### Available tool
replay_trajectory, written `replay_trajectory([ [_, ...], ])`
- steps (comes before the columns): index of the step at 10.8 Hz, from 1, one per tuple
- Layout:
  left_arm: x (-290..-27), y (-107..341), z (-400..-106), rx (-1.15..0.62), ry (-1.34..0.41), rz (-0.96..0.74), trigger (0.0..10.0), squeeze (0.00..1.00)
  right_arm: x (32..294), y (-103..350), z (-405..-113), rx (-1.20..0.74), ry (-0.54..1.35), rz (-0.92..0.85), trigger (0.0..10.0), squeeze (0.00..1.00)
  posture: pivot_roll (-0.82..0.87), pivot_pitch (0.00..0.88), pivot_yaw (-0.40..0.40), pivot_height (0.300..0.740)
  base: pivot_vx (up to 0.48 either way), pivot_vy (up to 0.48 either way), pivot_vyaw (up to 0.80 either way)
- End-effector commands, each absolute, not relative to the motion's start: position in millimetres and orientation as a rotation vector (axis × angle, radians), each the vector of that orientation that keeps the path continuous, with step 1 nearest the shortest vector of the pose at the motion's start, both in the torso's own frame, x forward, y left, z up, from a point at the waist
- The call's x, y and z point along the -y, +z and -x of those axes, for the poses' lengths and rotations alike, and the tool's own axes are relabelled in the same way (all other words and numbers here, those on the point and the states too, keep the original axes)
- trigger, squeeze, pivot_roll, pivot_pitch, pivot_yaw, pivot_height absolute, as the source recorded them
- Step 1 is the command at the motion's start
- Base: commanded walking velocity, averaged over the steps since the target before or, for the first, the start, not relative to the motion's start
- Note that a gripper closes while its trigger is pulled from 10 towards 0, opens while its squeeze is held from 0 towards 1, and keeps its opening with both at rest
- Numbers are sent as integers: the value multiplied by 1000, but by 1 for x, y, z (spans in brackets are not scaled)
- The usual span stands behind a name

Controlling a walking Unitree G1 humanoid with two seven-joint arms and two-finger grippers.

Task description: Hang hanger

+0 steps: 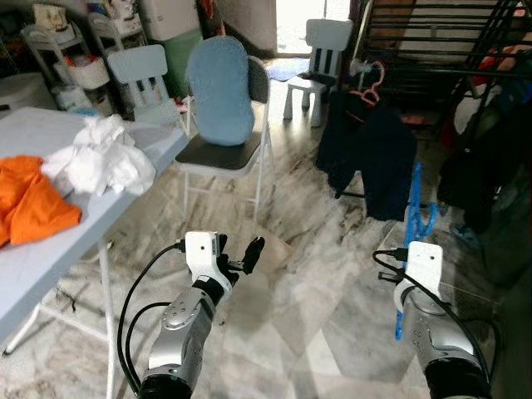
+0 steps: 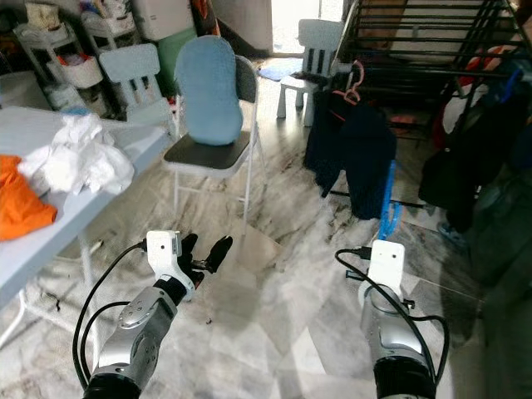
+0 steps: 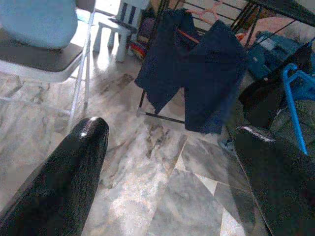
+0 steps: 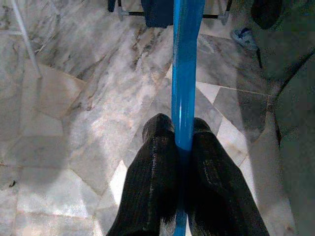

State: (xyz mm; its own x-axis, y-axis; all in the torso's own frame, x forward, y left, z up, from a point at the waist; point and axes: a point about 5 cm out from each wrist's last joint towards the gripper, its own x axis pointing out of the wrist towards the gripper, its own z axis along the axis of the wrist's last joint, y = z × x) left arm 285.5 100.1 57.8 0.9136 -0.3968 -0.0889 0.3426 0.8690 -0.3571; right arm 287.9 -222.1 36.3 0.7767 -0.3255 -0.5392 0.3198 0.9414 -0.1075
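Note:
My right gripper [image 4: 182, 129] is shut on a blue plastic hanger [image 4: 185, 73], which stands up from my right wrist [image 1: 422, 264] with its hook end raised toward the clothes. Ahead of it a dark navy garment [image 1: 368, 154] hangs on a pink hanger [image 1: 370, 83] from a black clothes rack [image 1: 465, 73]. My left gripper [image 2: 205, 249] is held low over the marble floor, open with nothing between its fingers [image 3: 74, 167].
A light blue table [image 1: 158, 154] on my left carries an orange cloth [image 1: 29, 204] and a white cloth [image 1: 104, 158]. A folding chair with a blue cushion [image 1: 220, 91] stands ahead. More dark clothes [image 1: 482, 158] hang at the right. Small pale chairs [image 1: 320, 58] stand behind.

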Motion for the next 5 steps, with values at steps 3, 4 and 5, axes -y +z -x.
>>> replay_trajectory([
  [3, -100, 60, -287, -154, -407, 337, 10000, 0, 221, 43, -292, -559, -347, 16, 10000, 0, -256, 0, 64, 740, 318, 0, -800],
  [4, -99, 60, -287, -154, -409, 339, 10000, 0, 221, 43, -292, -559, -346, 15, 10000, 0, -255, 0, 64, 740, 330, 240, -800],
  [5, -100, 60, -287, -155, -411, 340, 10000, 0, 220, 43, -291, -561, -343, 14, 10000, 0, -256, 0, 64, 740, 334, 244, -800],
])
